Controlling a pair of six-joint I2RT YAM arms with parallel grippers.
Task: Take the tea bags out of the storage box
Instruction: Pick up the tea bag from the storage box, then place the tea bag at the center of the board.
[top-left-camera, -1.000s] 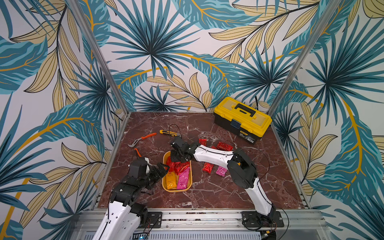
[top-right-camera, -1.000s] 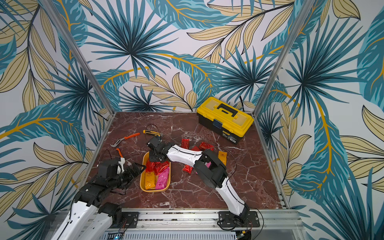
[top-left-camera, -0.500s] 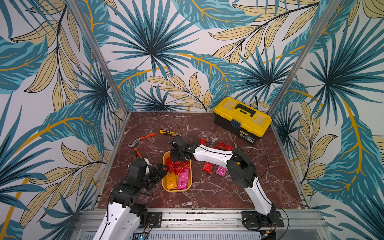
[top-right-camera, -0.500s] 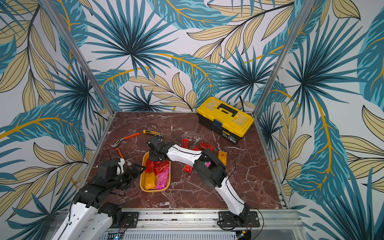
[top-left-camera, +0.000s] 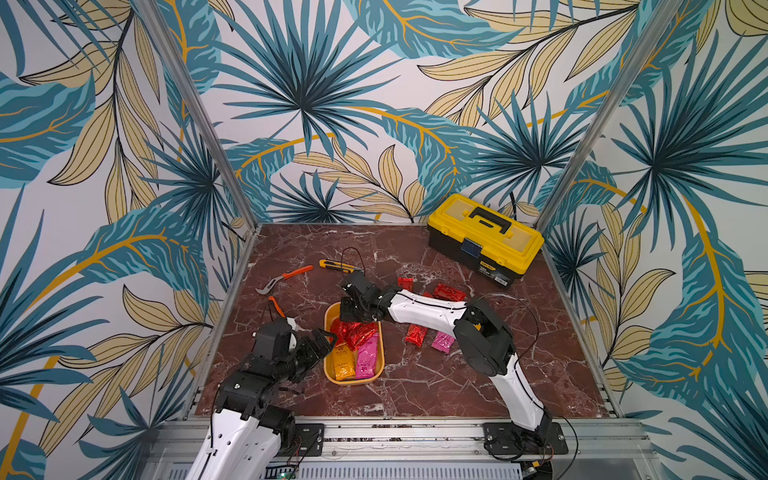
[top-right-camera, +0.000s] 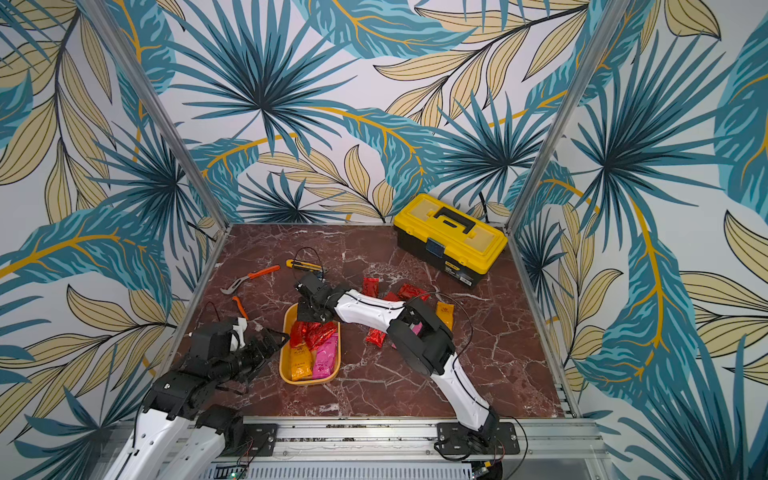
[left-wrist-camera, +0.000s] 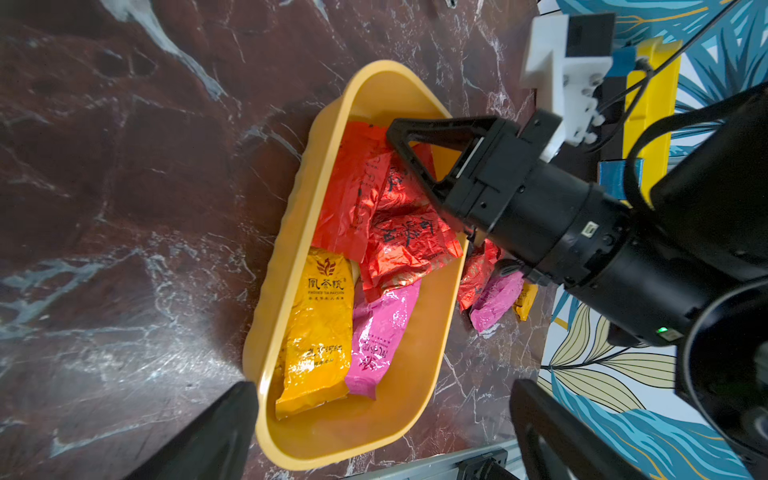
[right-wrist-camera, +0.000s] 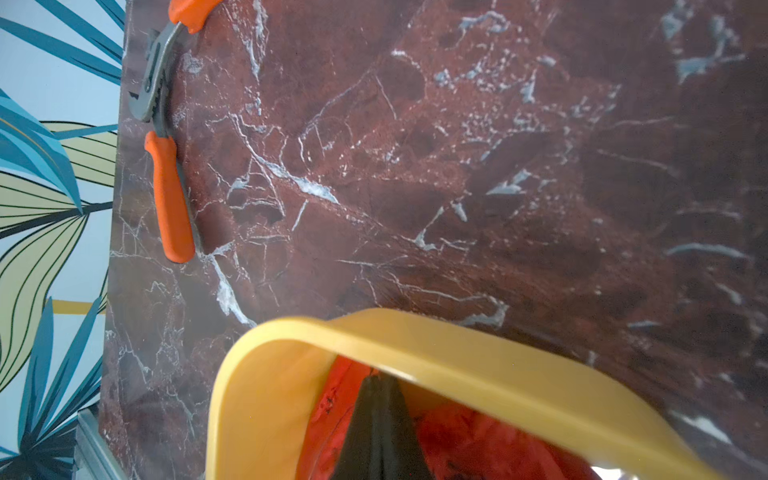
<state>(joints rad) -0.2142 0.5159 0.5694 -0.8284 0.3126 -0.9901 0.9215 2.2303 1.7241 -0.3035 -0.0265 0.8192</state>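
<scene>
The mustard-yellow storage box (top-left-camera: 380, 365) (left-wrist-camera: 436, 357) lies on the marble near the front. It holds crinkly red tea bags (top-left-camera: 357, 332) (left-wrist-camera: 409, 245), an orange one (left-wrist-camera: 316, 328) and a pink one (left-wrist-camera: 380, 332). More tea bags lie on the table to its right: red (top-left-camera: 415, 334), pink (top-left-camera: 441, 343), and red (top-left-camera: 449, 293) behind the arm. My right gripper (top-left-camera: 353, 318) (right-wrist-camera: 380, 380) reaches into the box's far end, jaws pressed together on the edge of a red tea bag. My left gripper (top-left-camera: 322, 338) (left-wrist-camera: 382, 390) is open at the box's left rim, holding nothing.
A yellow-lidded black toolbox (top-left-camera: 484, 239) stands at the back right. A yellow utility knife (top-left-camera: 334, 266) and orange-handled pliers (top-left-camera: 284, 279) (right-wrist-camera: 166, 187) lie behind the box at the left. Another orange-handled tool (top-left-camera: 275, 305) lies near the left wall.
My right gripper's jaws have shut inside the far end of the storage box. Both arms have stayed almost still, and the left gripper has stayed open.
</scene>
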